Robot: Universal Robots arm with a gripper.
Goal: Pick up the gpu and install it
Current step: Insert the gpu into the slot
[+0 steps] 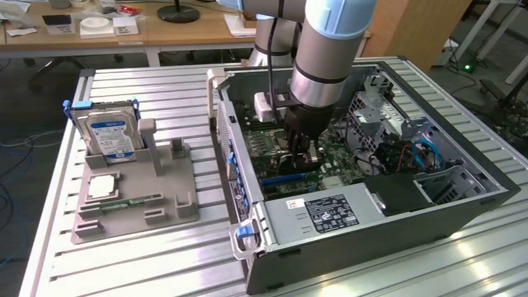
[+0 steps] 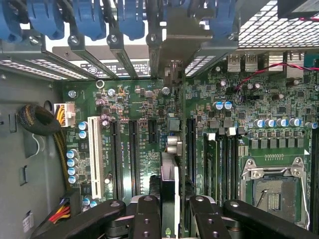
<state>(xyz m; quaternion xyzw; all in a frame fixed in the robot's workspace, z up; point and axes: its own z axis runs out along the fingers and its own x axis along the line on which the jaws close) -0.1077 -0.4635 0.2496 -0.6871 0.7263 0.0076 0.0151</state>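
Observation:
My gripper (image 1: 302, 156) is down inside the open computer case (image 1: 462, 204), just above the green motherboard (image 1: 334, 162). It is shut on the gpu (image 1: 297, 166), a thin dark card hanging under the fingers. In the wrist view the gpu (image 2: 169, 172) appears edge-on as a narrow strip between the two black fingers (image 2: 145, 216). It runs in line with the long expansion slots (image 2: 133, 149) and its far end reaches the case's rear bracket openings (image 2: 174, 45). I cannot tell whether its lower edge touches a slot.
A grey fixture (image 1: 165, 216) on the exterior view's left holds a silver hard drive (image 1: 111, 137), a square processor chip (image 1: 101, 185) and a green memory stick (image 1: 132, 201). Inside the case are the power supply (image 1: 330, 213), drive cage (image 1: 387, 117), cables (image 1: 425, 154) and processor socket (image 2: 271, 191).

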